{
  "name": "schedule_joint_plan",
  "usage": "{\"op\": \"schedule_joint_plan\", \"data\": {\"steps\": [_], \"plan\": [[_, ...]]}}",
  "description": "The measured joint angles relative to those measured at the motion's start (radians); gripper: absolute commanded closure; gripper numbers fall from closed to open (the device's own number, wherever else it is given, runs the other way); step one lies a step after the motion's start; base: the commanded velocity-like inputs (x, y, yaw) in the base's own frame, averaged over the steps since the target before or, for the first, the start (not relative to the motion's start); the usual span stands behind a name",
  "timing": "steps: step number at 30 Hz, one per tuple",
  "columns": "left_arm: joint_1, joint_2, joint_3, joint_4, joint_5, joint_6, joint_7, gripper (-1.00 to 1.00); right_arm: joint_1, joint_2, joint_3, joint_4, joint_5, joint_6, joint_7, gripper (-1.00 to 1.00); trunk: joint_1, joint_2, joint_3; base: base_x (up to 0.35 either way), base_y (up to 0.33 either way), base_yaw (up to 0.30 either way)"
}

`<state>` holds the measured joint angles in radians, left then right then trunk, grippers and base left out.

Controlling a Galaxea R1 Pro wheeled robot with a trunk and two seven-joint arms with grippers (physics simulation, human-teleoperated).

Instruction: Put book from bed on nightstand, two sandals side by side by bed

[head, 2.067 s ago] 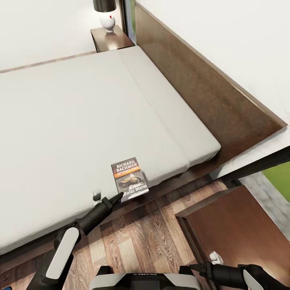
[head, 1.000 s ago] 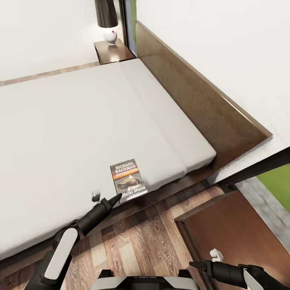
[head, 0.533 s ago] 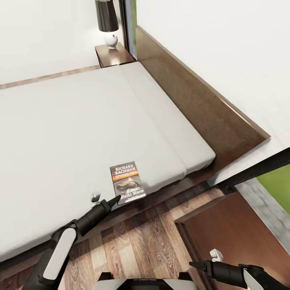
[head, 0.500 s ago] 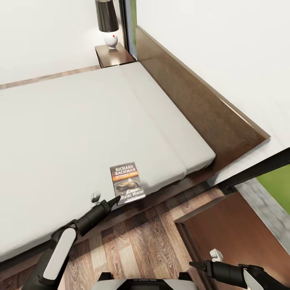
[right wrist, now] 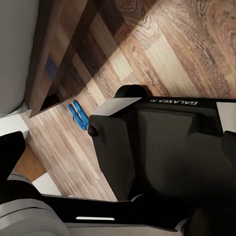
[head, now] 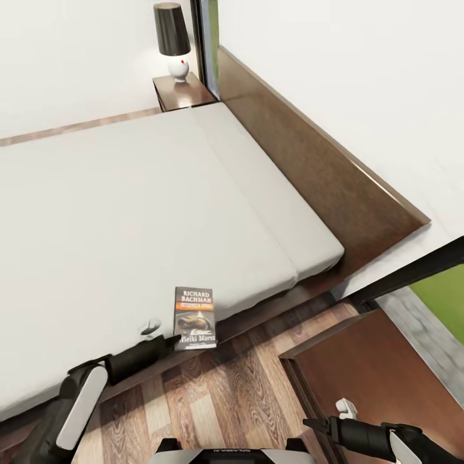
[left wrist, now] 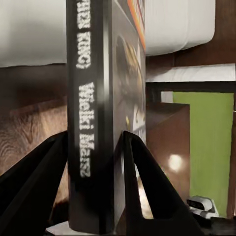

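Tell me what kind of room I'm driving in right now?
Most likely a bedroom: a large bed with a dark headboard, a nightstand carrying a lamp, and wood-plank floor. The left gripper is shut on the book.

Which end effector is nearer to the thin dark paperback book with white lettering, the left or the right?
The left. The left end effector has its two fingers on either side of the thin dark paperback book at the bed's edge. The right end effector is apart from it, well above the wood-plank floor.
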<state>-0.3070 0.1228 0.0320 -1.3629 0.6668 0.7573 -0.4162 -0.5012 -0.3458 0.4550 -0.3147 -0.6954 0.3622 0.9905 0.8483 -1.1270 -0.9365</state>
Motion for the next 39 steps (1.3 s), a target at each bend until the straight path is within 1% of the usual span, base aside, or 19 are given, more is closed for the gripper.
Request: {"op": "schedule_joint_plan", "data": {"steps": [5, 8, 11, 12, 13, 14, 15, 16, 18, 19, 21, 23, 25, 26, 27, 30, 32, 34, 39], "plan": [[0.005, 0.001, -0.001, 0.006, -0.111, 0.011, 0.000, 1.00, 0.000, 0.000, 0.000, 0.000, 0.000, -0.001, -0.001, -1.00, 0.000, 0.000, 0.003, 0.000, 0.000, 0.000], [0.019, 0.002, 0.001, 0.033, -0.138, 0.012, -0.001, 1.00, 0.000, 0.000, 0.000, 0.001, 0.000, -0.003, -0.001, -1.00, 0.000, 0.000, 0.005, 0.000, 0.000, 0.000], [0.029, 0.004, 0.003, 0.091, -0.154, 0.010, -0.002, 1.00, 0.000, 0.000, 0.000, 0.001, 0.000, -0.011, -0.001, -1.00, 0.000, 0.000, 0.009, 0.000, 0.000, 0.000], [0.029, 0.009, 0.003, 0.106, -0.147, 0.011, -0.001, 1.00, 0.000, 0.000, 0.000, 0.001, 0.000, -0.012, -0.001, -1.00, 0.000, 0.000, 0.011, 0.000, 0.000, 0.000], [0.030, 0.015, 0.003, 0.124, -0.153, 0.010, -0.001, 1.00, 0.000, 0.000, 0.000, 0.001, 0.000, -0.013, -0.001, -1.00, 0.000, 0.000, 0.013, 0.000, 0.000, 0.000], [0.031, 0.038, 0.001, 0.181, -0.143, 0.007, -0.001, 1.00, 0.000, -0.001, 0.000, 0.002, 0.000, -0.014, -0.001, -1.00, 0.000, 0.000, 0.014, 0.000, 0.000, 0.000], [0.031, 0.042, 0.002, 0.202, -0.175, -0.004, -0.004, 1.00, 0.000, -0.001, 0.000, 0.002, 0.000, -0.014, 0.000, -1.00, 0.000, 0.000, 0.016, 0.000, 0.000, -0.004], [0.031, 0.043, 0.002, 0.209, -0.138, 0.001, -0.005, 1.00, 0.000, -0.001, 0.000, 0.002, 0.000, -0.014, 0.000, -1.00, 0.000, 0.000, 0.017, 0.000, 0.000, -0.030], [0.031, 0.046, 0.002, 0.260, -0.157, -0.030, -0.008, 1.00, 0.000, -0.001, 0.000, 0.002, 0.000, -0.014, 0.000, -1.00, 0.000, 0.000, 0.021, 0.000, 0.000, -0.046], [0.031, 0.047, 0.001, 0.277, -0.147, -0.047, -0.009, 1.00, 0.000, -0.001, 0.000, 0.002, 0.000, -0.015, -0.001, -1.00, 0.000, 0.000, 0.022, 0.000, 0.000, -0.055], [0.032, 0.047, -0.001, 0.288, -0.151, -0.064, -0.012, 1.00, 0.000, 0.000, 0.000, 0.002, 0.000, -0.015, -0.001, -1.00, 0.000, 0.000, 0.025, 0.000, 0.000, -0.058], [0.031, 0.047, 0.000, 0.295, -0.137, -0.076, -0.042, 1.00, 0.000, 0.000, 0.000, 0.002, 0.000, -0.015, -0.001, -1.00, 0.000, 0.000, 0.029, 0.000, 0.000, -0.060], [0.032, 0.047, 0.001, 0.296, -0.137, -0.079, -0.085, 1.00, 0.000, -0.001, 0.000, 0.002, 0.000, -0.015, -0.001, -1.00, 0.000, 0.000, 0.032, 0.000, 0.000, -0.061], [0.032, 0.047, 0.001, 0.297, -0.130, -0.077, -0.143, 1.00, 0.000, 0.000, 0.000, 0.002, 0.000, -0.015, -0.002, -1.00, 0.000, 0.000, 0.033, 0.000, 0.000, -0.062], [0.031, 0.048, 0.001, 0.297, -0.138, -0.081, -0.166, 1.00, 0.000, 0.000, 0.000, 0.002, 0.000, -0.015, -0.002, -1.00, 0.000, 0.000, 0.035, 0.000, 0.000, -0.062], [0.032, 0.050, 0.004, 0.294, -0.136, -0.080, -0.302, 1.00, 0.000, 0.000, 0.000, 0.002, 0.000, -0.015, -0.002, -1.00, 0.000, 0.000, 0.040, 0.000, 0.000, -0.062], [0.032, 0.058, 0.006, 0.292, -0.141, -0.083, -0.372, 1.00, 0.000, 0.000, 0.000, 0.002, 0.000, -0.015, -0.002, -1.00, 0.000, 0.000, 0.043, 0.000, 0.000, -0.062], [0.032, 0.066, 0.008, 0.290, -0.144, -0.084, -0.404, 1.00, 0.000, 0.000, 0.000, 0.002, 0.000, -0.015, -0.002, -1.00, 0.000, 0.000, 0.046, 0.000, 0.000, -0.062], [0.031, 0.075, 0.008, 0.253, -0.143, -0.086, -0.435, 1.00, 0.000, 0.000, 0.000, 0.002, 0.000, -0.015, -0.004, -1.00, 0.000, 0.000, 0.054, 0.000, 0.000, -0.062]]}}
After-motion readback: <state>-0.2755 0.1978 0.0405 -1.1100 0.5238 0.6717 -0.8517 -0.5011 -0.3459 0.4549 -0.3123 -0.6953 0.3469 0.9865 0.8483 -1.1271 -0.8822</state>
